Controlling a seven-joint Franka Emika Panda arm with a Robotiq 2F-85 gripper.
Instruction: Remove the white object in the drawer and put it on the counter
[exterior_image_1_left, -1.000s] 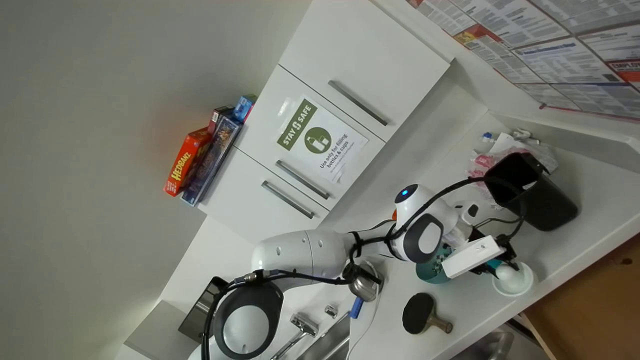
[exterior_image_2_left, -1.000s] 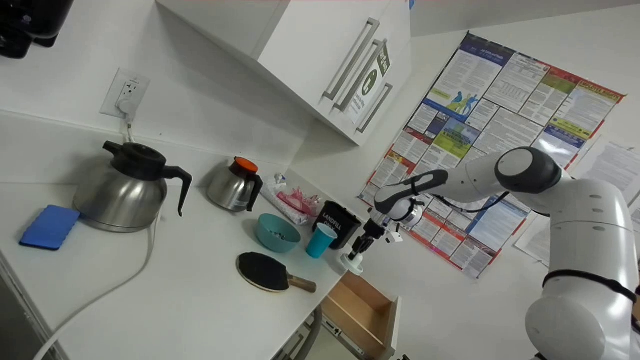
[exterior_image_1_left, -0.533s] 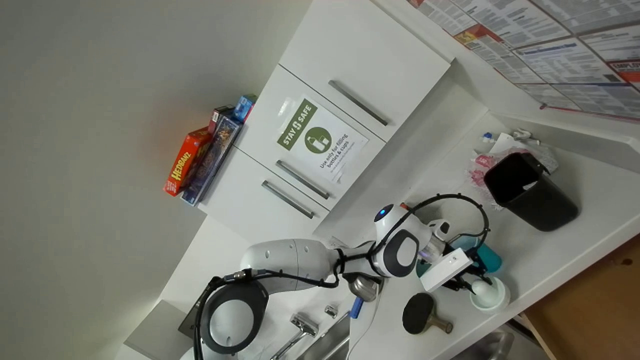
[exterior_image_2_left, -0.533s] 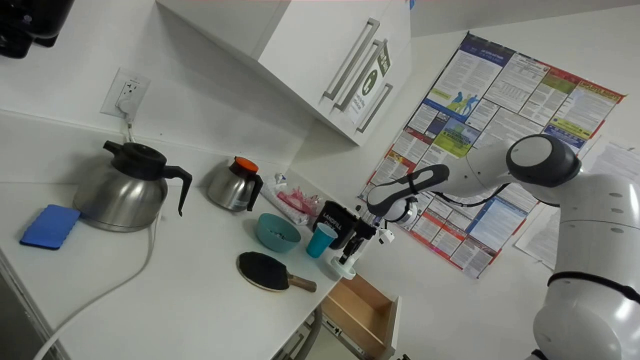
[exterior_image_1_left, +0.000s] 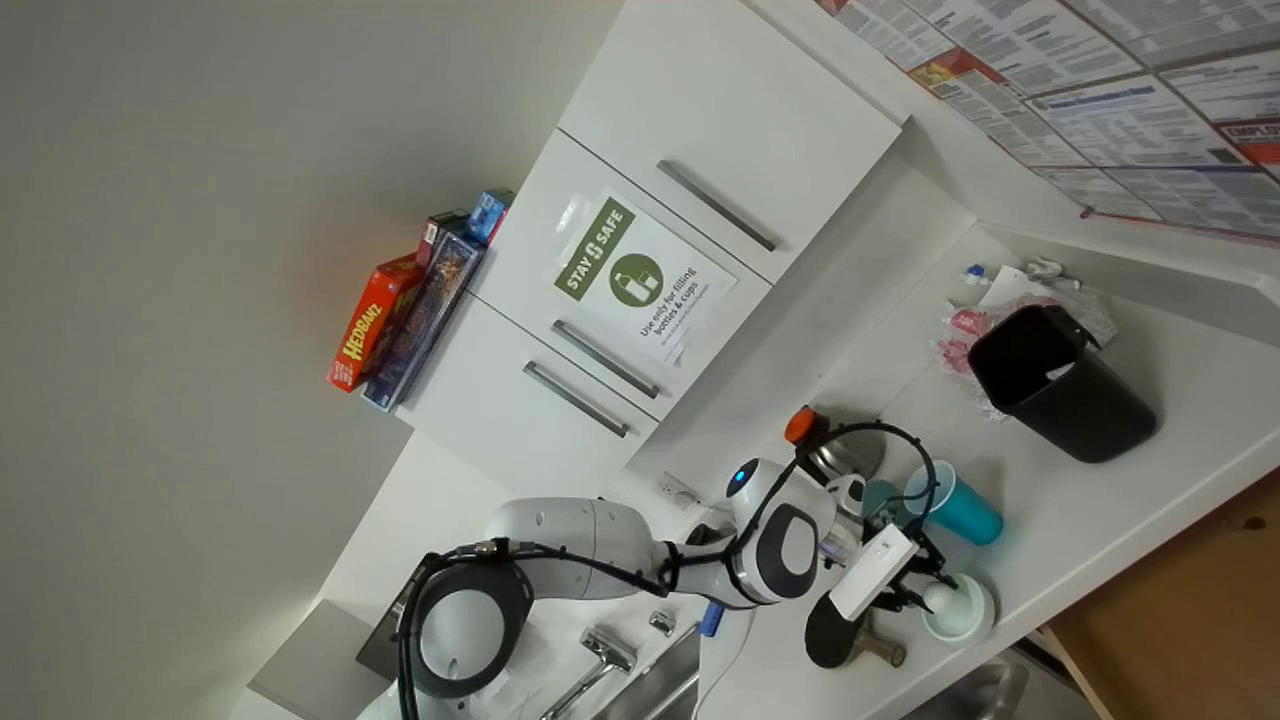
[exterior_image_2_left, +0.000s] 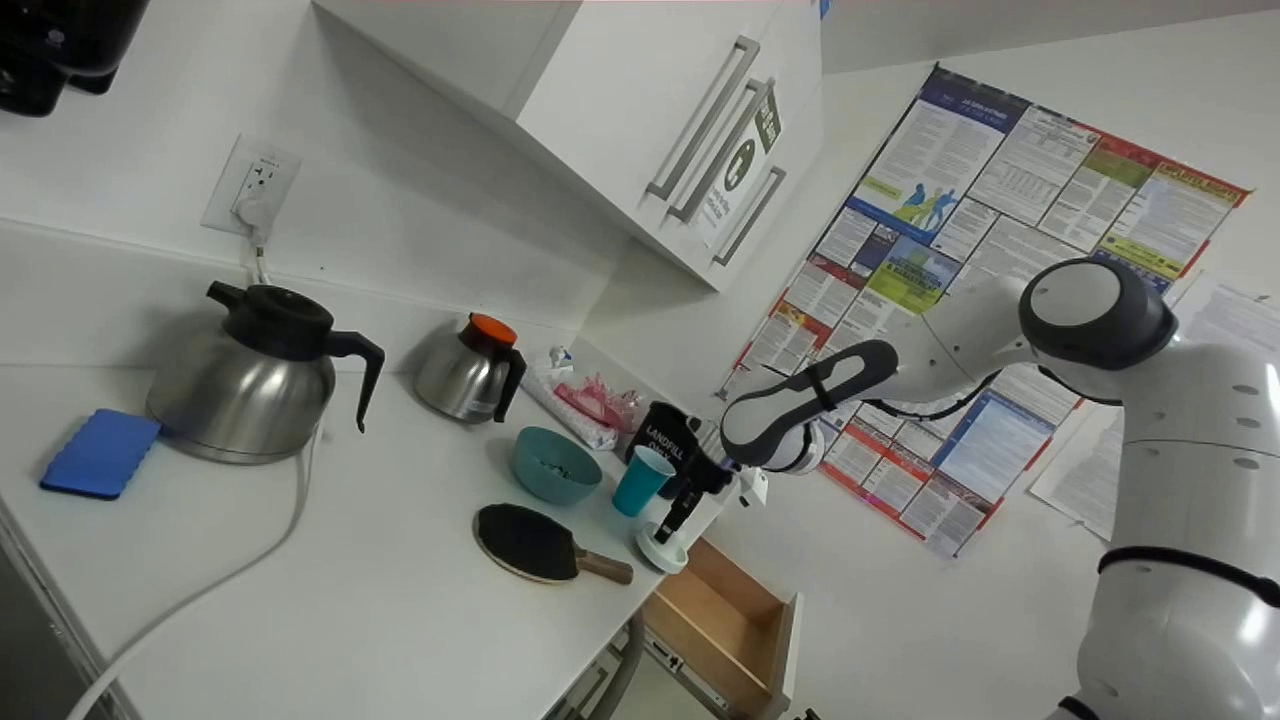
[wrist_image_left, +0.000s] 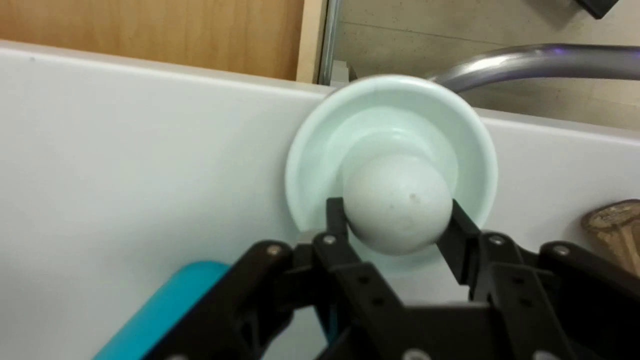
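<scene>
Moved nearer the black-faced, wooden-handled paddle (exterior_image_2_left: 540, 548): white round ball-knobbed piece (wrist_image_left: 392, 165)

Black two-fingered gripper (wrist_image_left: 395, 209) clamps its knob beside the paddle's handle, over or on the white counter (exterior_image_2_left: 380, 600); which, I cannot tell. In wrist view the rim crosses the front edge. Best brought into the gap between paddle and turquoise cup (exterior_image_2_left: 643, 482), then released level.

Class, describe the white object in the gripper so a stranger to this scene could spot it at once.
Find the open drawer, then the edge of the white counter above it. There the black gripper holds the white object. Unlike the blue cup and the paddle nearby, it is white, ball-shaped on top and wide and dish-like below.
</scene>
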